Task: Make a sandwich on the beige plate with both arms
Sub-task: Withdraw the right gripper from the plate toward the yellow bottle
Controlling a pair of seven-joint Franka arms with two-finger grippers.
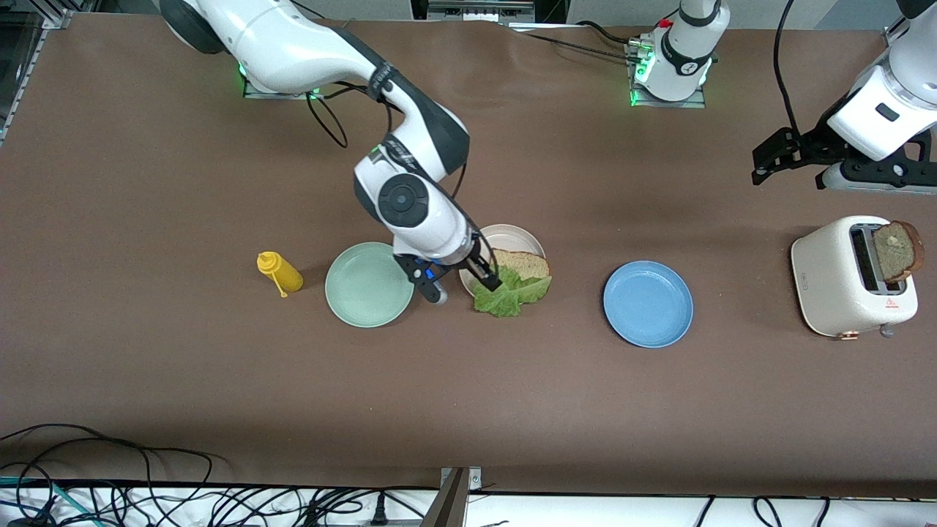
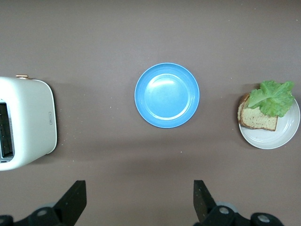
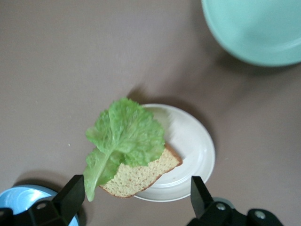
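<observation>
From the front view, my right gripper (image 1: pixel 457 282) hangs well above the table at the beige plate (image 1: pixel 512 236), at its edge toward the green plate (image 1: pixel 368 284). Its fingers stand wide apart and hold nothing. On the beige plate lies one bread slice (image 1: pixel 523 263), and the lettuce (image 1: pixel 510 291) rests on it and hangs over the rim on the side nearer the camera. I judge the top slice is what is missing. That second slice (image 1: pixel 899 251) stands up out of the toaster (image 1: pixel 853 277) at my left arm's end of the table. My left gripper (image 1: pixel 765 162) hovers over bare table beside the toaster and is much the closer one to it, so I think the next reach is for this arm. The blue plate (image 1: pixel 648 303) lies between toaster and beige plate; the yellow bottle (image 1: pixel 279 272) is well apart.

From the left wrist view, my fingers (image 2: pixel 75 200) are fully spread and empty. The toaster (image 2: pixel 26 122) shows at one edge, the blue plate (image 2: pixel 167 95) in the middle, the beige plate (image 2: pixel 277 134) with bread (image 2: pixel 256 117) and lettuce (image 2: pixel 273 96) farther off. The way over the blue plate looks free.

From the right wrist view, both fingers (image 3: pixel 70 195) are open with nothing between them. The lettuce (image 3: pixel 124 136) covers part of the bread (image 3: pixel 141 174), and its long axis runs across the plate (image 3: pixel 197 146) rim.
</observation>
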